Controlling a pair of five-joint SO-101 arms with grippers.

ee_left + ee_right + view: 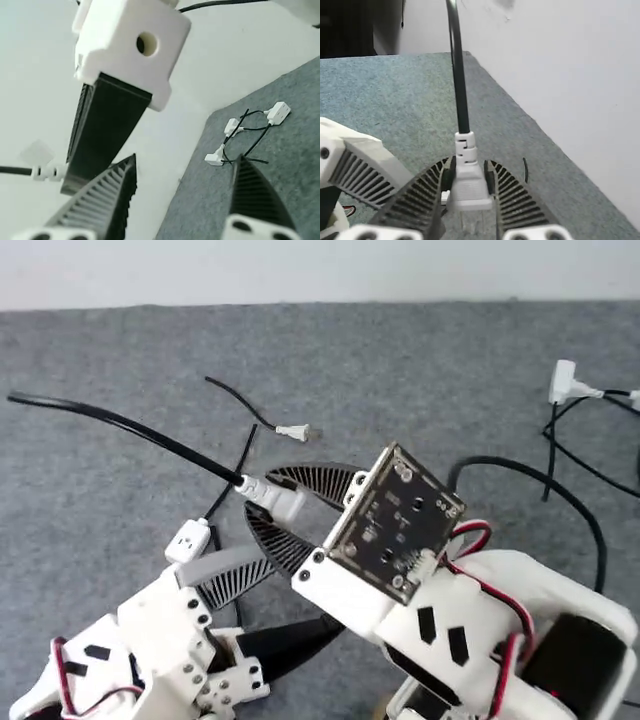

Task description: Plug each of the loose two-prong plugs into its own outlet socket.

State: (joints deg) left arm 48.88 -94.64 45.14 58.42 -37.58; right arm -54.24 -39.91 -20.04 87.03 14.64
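Both arms are white plastic shells fastened with small dark screws and marked with short black rectangles. The left arm [150, 640] carries a loop of red and black wires [62, 680]. The left tool [186, 160] pairs one grey ribbed finger [100, 205] with one black finger [255, 195]. The right arm [500, 630] bears a dark square circuit board [397, 525] screwed at its corners, red wiring [470, 532] beside it and a black motor block [580, 650]. The right tool [468, 161] has two black ribbed fingers [415, 200].
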